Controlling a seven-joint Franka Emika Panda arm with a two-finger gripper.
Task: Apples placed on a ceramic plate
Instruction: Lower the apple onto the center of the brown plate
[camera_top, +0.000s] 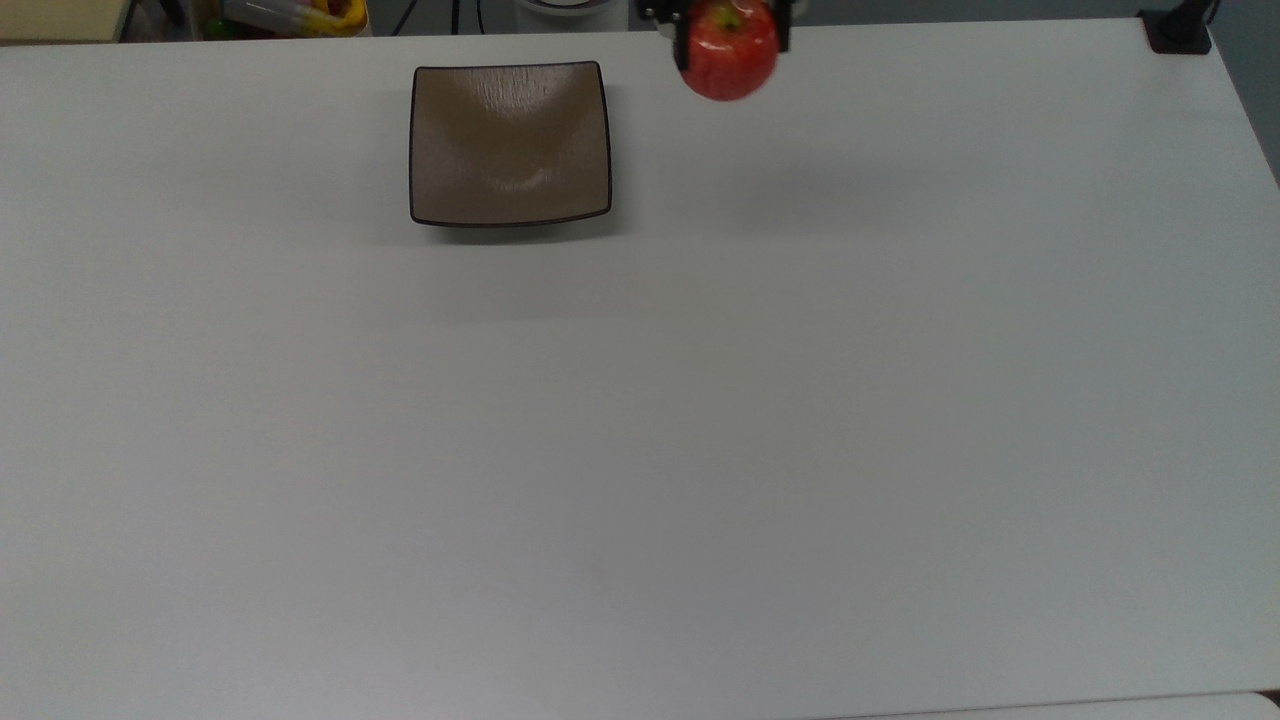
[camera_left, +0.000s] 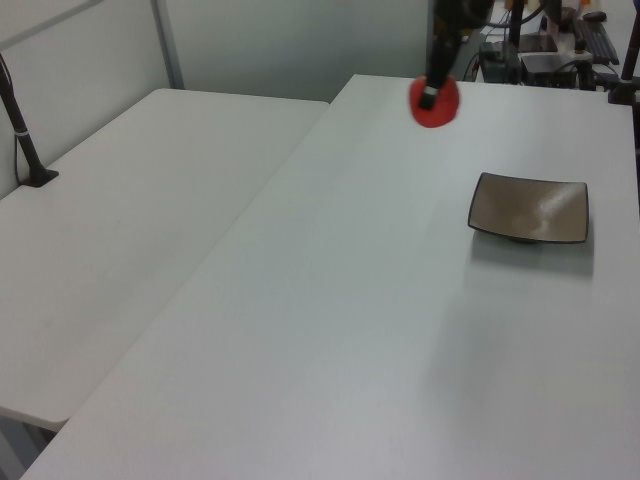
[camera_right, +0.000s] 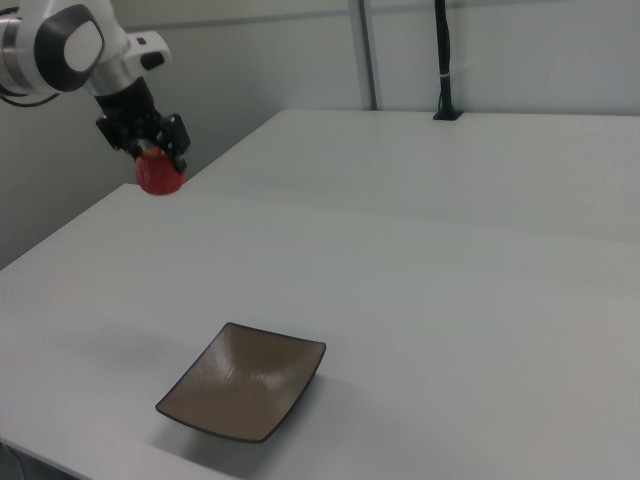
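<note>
The gripper (camera_top: 729, 35) was clamped on the apple (camera_top: 729, 52), holding it in the air well above the table (camera_top: 700, 420), beside the plate (camera_top: 510, 143) on the top view's right and not yet over it. In the right view the apple (camera_right: 160, 174) hung high and well apart from the plate (camera_right: 243, 380), which sat flat near the table's edge.

The main risk, as I judged it, was a drop from that height: a round, glossy apple gripped on its sides could slip if the arm swung fast, then bounce and roll off the table. A second risk was release before the apple was over the plate's middle; set down on the upturned rim, it could tip out or nudge the shallow plate. Letting go too high over the plate could also knock the ceramic hard or send the apple rolling out.

Count: one apple, one plate, one gripper, one arm (camera_right: 70, 45).
</note>
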